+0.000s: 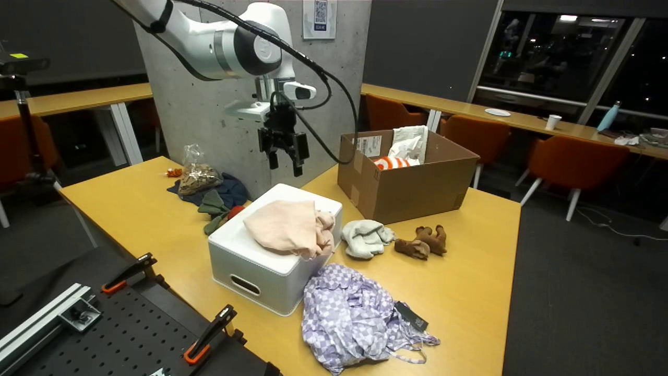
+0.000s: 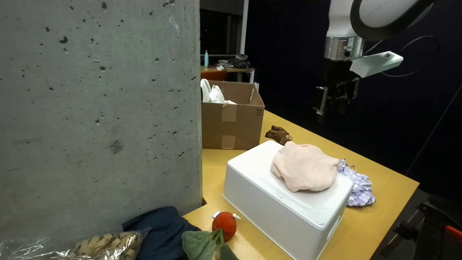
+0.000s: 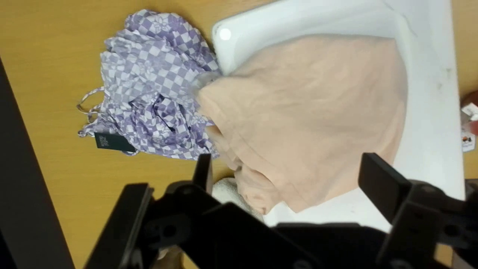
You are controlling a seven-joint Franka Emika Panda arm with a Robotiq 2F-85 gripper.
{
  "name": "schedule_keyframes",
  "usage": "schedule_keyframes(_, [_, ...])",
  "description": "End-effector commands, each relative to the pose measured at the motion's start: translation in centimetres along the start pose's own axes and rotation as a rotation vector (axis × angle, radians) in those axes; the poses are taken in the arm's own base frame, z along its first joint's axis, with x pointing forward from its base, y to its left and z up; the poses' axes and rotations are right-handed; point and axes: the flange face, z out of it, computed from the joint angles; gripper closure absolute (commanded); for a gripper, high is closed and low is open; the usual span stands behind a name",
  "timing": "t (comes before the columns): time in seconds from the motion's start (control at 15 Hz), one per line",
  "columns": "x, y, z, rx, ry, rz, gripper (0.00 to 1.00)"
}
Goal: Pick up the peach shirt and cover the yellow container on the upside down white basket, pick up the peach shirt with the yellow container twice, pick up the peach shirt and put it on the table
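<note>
You have the claw (image 1: pixel 285 163) up in the air, higher than the peach shirt (image 2: pixel 305 168) and apart from it; in the wrist view its two fingers (image 3: pixel 384 185) stand spread wide. The shirt lies in a rounded heap on top of the upside-down white basket (image 1: pixel 274 287), one bunched edge hanging over the side; you cannot tell what is beneath it. On the bench (image 1: pixel 469 292), a purple checked garment (image 1: pixel 349 313) with a dark tag (image 1: pixel 411 316) sits just beside the basket, as does a pale cloth (image 1: pixel 365 239). Near that you see a brown plush toy (image 1: pixel 432 242) and an open cardboard box (image 1: pixel 422 190) with white and orange material (image 1: pixel 396 162) inside.
</note>
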Motion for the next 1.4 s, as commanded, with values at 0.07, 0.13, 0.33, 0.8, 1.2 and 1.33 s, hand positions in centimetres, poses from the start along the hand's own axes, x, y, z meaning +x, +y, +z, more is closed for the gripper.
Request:
schedule_keyframes(0.07, [-3.3,3.9,3.3,0.01,0.003,-0.238,0.0])
schedule_keyframes(0.13, [-3.5,4.7,4.4,0.022,0.012,-0.288,0.0])
schedule_keyframes(0.33, [-3.4,5.4,7.5,0.041,0.056,-0.439,0.0])
schedule_keyframes(0.8, [-2.0,0.6,11.0,0.085,0.143,-0.806,0.0])
schedule_keyframes(1.2, [0.3,-0.2,13.2,0.094,0.133,-0.952,0.0])
schedule_keyframes(1.33, [0.8,-0.2,13.9,0.099,0.127,-0.972,0.0])
